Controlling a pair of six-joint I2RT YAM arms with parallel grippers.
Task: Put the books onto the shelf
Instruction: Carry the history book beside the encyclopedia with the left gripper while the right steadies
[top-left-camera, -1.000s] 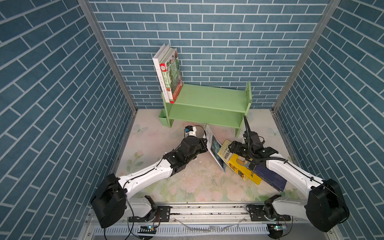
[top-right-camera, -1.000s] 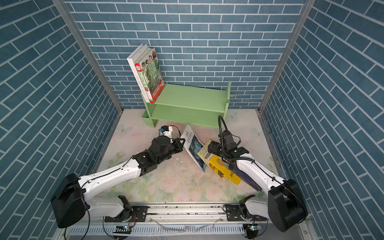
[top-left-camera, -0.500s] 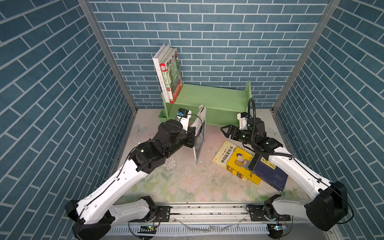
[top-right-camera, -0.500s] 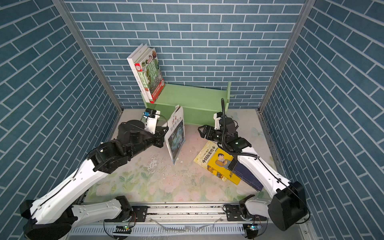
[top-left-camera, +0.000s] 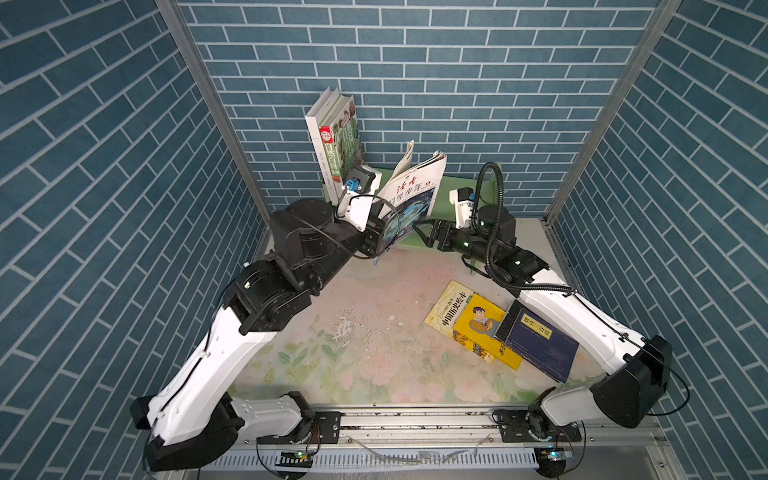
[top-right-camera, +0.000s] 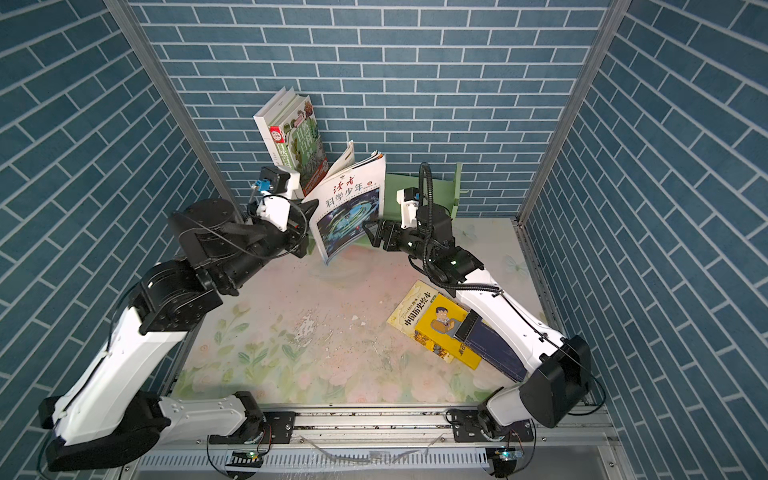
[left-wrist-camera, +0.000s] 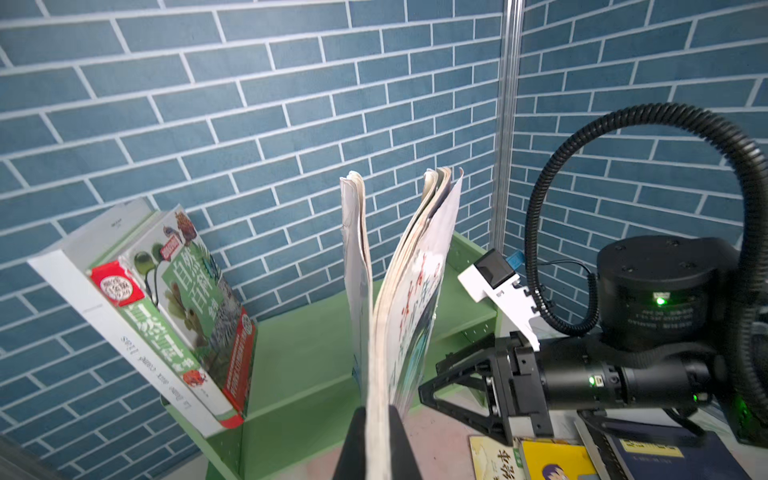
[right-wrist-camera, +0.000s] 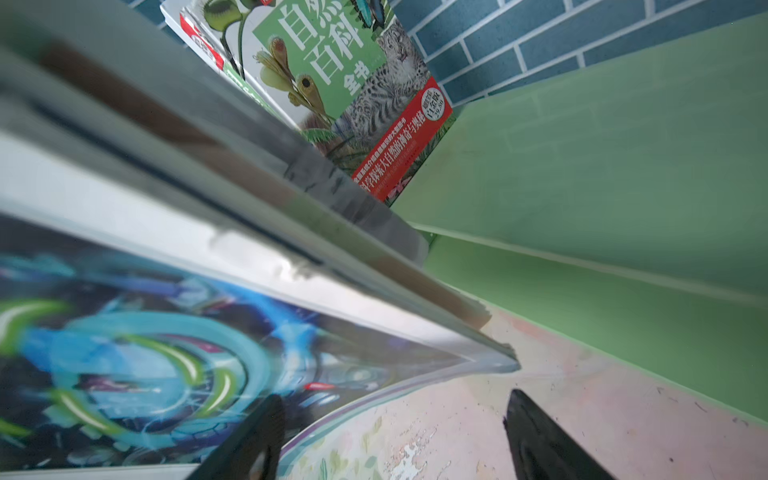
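table (top-left-camera: 353, 332): floral print, scuffed; pale yellow book (top-left-camera: 446, 305) "中国历史绘本", bright yellow cartoon-man book (top-left-camera: 478, 328) and navy book (top-left-camera: 536, 345) overlap on it
left gripper (left-wrist-camera: 376, 428): fingers pinch the thin magazine (top-right-camera: 353, 208) "读者 科学少年", upright with its pages fanned, in front of the shelf
right gripper (top-left-camera: 422, 235): fingers spread, beside the magazine's cover
shelf (left-wrist-camera: 307, 345): light green; white book (top-left-camera: 318, 133) and "自然百科" encyclopedia (top-left-camera: 347, 141) lean at its left end
walls (top-left-camera: 415, 62): blue brick pattern

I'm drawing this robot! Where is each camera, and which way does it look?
Both top views: high up, looking down on the flowery table and light green wooden shelf; both arms show.
Left wrist: on the left arm, facing the shelf along the left claw, shut on the thin white swirl-cover magazine; the right claw shows.
Right wrist: on the right arm, facing the magazine and shelf between the open right claw's fingers.
Shared: both wrist views show the green-and-red nature encyclopedia tilted on the shelf.
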